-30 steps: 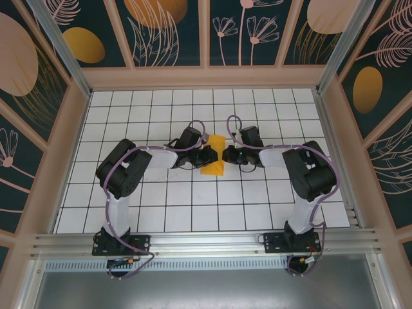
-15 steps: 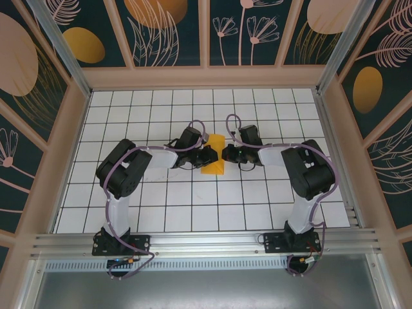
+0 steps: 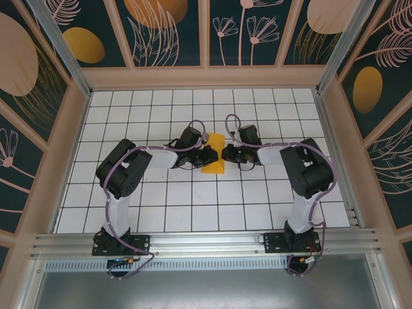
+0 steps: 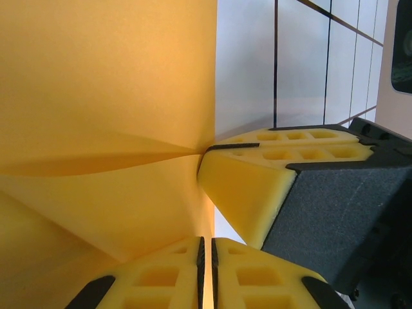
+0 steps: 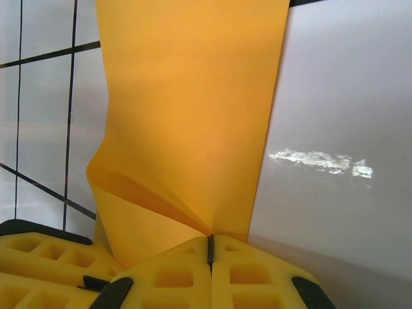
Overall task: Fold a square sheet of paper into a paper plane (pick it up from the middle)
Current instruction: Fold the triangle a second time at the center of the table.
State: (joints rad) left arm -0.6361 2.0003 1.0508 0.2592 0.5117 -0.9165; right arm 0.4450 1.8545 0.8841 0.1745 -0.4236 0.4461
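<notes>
Top view evenly bright and sharp; wrist views soft up close on the square sheet of paper (image 5: 187, 116); a white glare streak marks the table (image 5: 341, 84) right of the right claw (image 5: 210, 250).

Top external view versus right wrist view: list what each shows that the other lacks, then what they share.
Top external gives the layout: the left arm, the right arm, the whole grid table, the painted wall panels, and the left jaws and right jaws meeting the paper from either side. Right wrist gives close detail: the right jaws shut on the paper's edge, creases fanning from that pinch, and a whitish smear on the table. Shared: the paper, the right jaws, the grid lines.
</notes>
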